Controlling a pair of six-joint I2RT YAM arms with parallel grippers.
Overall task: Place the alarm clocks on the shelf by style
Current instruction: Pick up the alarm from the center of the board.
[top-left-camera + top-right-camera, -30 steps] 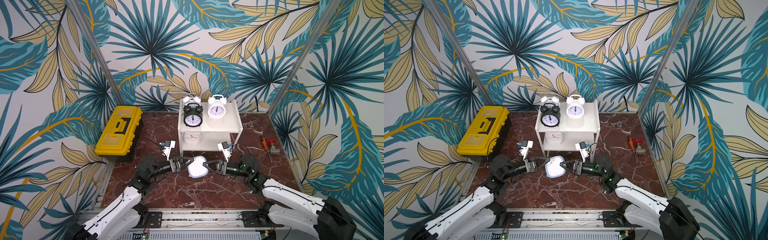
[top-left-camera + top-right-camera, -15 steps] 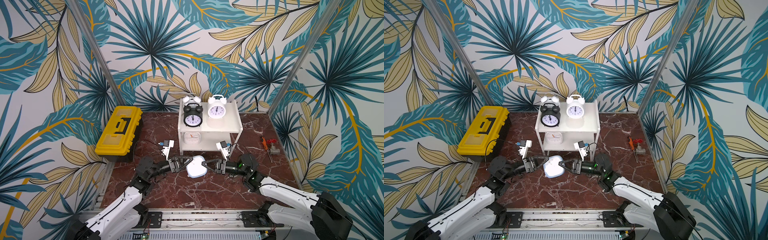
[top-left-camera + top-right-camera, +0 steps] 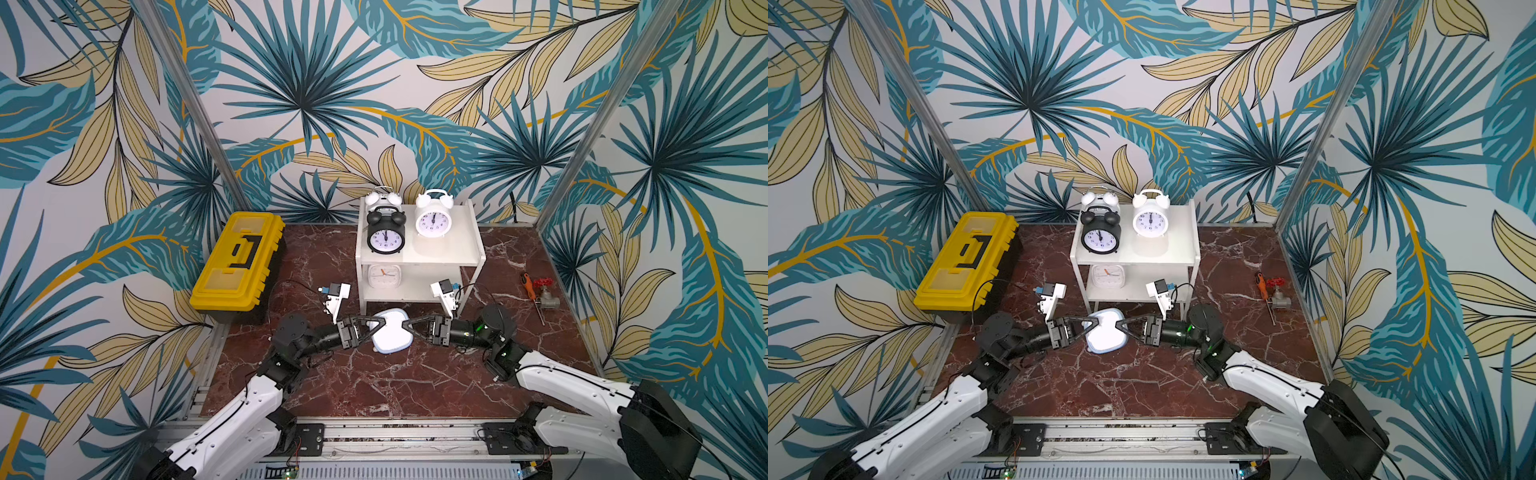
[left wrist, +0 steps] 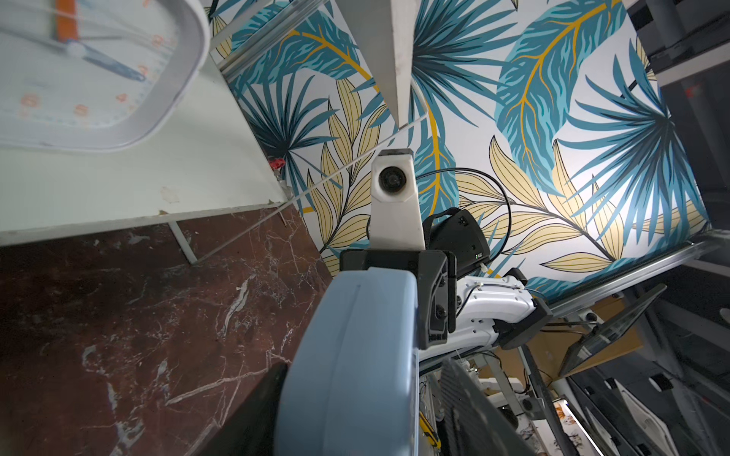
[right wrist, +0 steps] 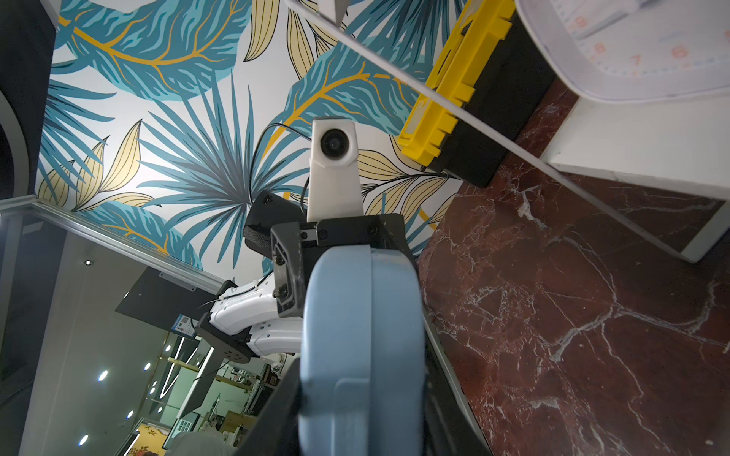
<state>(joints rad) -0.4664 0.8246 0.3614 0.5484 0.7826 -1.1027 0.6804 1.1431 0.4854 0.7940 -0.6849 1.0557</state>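
While right claw (image 3: 408,327) clamps the blue clock (image 3: 390,340) and left claw closes around it before the shelf (image 3: 478,249), a handover looks likely; next, one lets go, the other shelves it low.

— What sits on the marble table (image 3: 374,386)?
— Yellow toolbox (image 3: 239,259), screwdriver (image 3: 528,286), valve (image 3: 546,297), white shelf (image 3: 459,247).
— And on the shelf?
— Top board: black twin-bell clock (image 3: 385,235), front white twin-bell clock (image 3: 433,218), rear white twin-bell clock (image 3: 384,199). Lower board: white square clock (image 3: 384,276).
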